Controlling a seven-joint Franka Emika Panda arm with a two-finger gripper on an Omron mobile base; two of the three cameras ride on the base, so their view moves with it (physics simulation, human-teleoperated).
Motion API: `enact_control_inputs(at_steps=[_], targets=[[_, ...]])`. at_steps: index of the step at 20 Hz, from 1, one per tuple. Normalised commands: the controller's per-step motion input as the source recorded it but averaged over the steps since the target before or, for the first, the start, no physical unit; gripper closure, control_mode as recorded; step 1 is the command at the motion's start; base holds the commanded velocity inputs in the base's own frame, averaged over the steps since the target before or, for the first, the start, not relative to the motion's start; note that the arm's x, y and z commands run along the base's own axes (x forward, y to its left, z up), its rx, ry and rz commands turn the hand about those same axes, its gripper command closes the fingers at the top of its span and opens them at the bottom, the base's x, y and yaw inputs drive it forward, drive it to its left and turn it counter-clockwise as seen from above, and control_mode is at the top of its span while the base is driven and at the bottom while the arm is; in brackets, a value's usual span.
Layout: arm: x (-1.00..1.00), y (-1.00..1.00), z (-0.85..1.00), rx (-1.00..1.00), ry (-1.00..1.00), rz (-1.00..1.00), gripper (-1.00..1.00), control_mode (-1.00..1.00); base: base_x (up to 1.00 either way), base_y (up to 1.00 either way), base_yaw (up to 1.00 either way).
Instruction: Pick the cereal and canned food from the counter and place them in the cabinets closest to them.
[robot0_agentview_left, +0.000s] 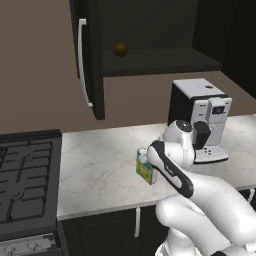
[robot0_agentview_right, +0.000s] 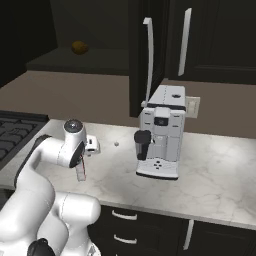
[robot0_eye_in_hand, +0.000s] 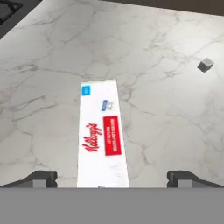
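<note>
Marble-look counter (robot0_agentview_left: 100, 165) in white with faint grey veins runs from a black stove top (robot0_agentview_left: 27, 175) on the left to a silver and black coffee machine (robot0_agentview_right: 161, 131) standing against the brown wall. Dark base cabinets with short silver handles sit below the counter. Above it, the dark upper cabinets (robot0_agentview_right: 210, 40) have long vertical silver bar handles; one door (robot0_agentview_left: 90, 55) hangs open, and a small round brownish object (robot0_agentview_left: 120, 49) rests on the shelf inside. The cereal (robot0_eye_in_hand: 103, 133) stands upright on the counter to the left of the coffee machine, its white top with red lettering facing the hand camera. The gripper (robot0_eye_in_hand: 111, 178) hovers directly above the box with its jaws spread wide, one fingertip on each side, holding nothing. A small grey cube (robot0_eye_in_hand: 205, 64) lies on the marble well apart from the box.
</note>
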Motion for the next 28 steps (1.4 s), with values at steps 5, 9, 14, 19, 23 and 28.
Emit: enact_control_inputs(at_steps=[5,9,14,19,23,28], targets=[[0.19,0.13,-0.32,0.00,-0.04,0.00,-1.00,-1.00,0.00,0.00,0.00],[0.18,0.10,-0.38,-0.01,0.00,0.00,-1.00,-1.00,0.00,0.00,0.00],[0.04,0.00,-0.50,-0.02,0.00,0.00,1.00,-1.00,0.00,0.00,0.00],[0.00,0.00,-0.04,0.00,0.00,0.00,1.00,-1.00,0.00,0.00,0.00],[-0.03,-0.03,0.16,0.02,-0.01,0.00,1.00,-1.00,0.00,0.00,0.00],[-0.09,-0.08,0.49,0.05,0.00,-0.01,1.00,-1.00,0.00,0.00,0.00]])
